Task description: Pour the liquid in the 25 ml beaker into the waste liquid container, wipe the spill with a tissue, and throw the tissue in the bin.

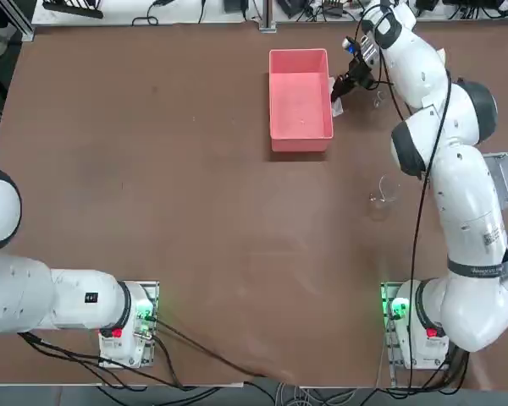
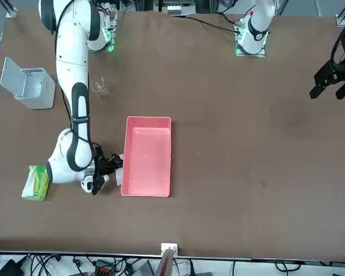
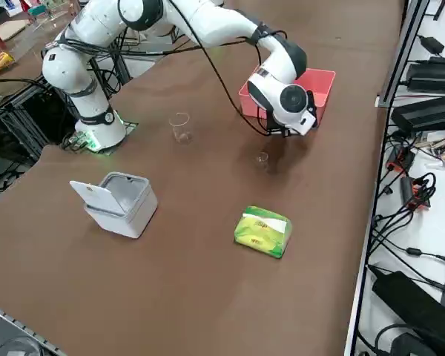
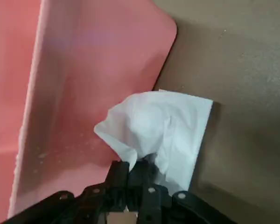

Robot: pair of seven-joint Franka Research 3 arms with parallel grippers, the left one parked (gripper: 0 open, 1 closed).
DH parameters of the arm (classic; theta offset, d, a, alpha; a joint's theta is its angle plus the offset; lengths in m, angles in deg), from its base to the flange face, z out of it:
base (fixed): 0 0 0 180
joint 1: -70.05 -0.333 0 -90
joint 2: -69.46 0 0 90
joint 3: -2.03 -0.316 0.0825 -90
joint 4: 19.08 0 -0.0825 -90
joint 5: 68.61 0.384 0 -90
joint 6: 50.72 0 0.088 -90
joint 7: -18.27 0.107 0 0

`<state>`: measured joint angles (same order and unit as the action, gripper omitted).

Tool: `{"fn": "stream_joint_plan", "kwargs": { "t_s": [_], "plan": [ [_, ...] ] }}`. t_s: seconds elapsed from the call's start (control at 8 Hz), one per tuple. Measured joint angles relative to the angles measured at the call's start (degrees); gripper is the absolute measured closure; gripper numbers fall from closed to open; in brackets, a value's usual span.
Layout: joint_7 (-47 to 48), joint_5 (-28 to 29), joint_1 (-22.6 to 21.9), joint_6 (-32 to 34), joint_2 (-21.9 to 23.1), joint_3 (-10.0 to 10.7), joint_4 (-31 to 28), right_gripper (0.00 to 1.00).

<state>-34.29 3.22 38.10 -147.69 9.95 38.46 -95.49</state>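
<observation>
Tissue (image 4: 165,128), a small white crumpled paper sheet, is pinched in the clamped black fingers (image 4: 119,173) of the right gripper (image 4: 133,175) in the wrist view, against the wall of the shallow pink plastic box (image 4: 84,70). From overhead, the gripper (image 1: 337,100) sits just beside the box's right wall (image 1: 329,93). From the side, the tiny clear glass beaker (image 3: 262,159) stands near the lime-green tissue pack (image 3: 263,231).

No legible text, label, brand or number on anything in view
</observation>
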Motion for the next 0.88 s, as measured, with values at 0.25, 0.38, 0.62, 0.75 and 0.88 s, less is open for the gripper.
{"fn": "stream_joint_plan", "kwargs": {
  "t_s": [0.25, 0.38, 0.62, 0.75, 0.88],
  "plan": [
    [0.0, 0.0, 0.0, -0.1, 0.0, 0.0, 0.0, 0.98],
    [-0.2, 0.0, 0.0, -0.3, 0.0, 0.0, 0.1, 0.98],
    [-0.5, 0.0, 0.1, -0.8, 0.0, -0.3, 0.2, 0.98],
    [-0.6, 0.0, 0.3, -1.4, 0.0, -0.6, 0.4, 0.98],
    [-0.6, 0.0, 0.6, -1.7, 0.0, -1.1, 0.6, 0.98]
  ]
}}
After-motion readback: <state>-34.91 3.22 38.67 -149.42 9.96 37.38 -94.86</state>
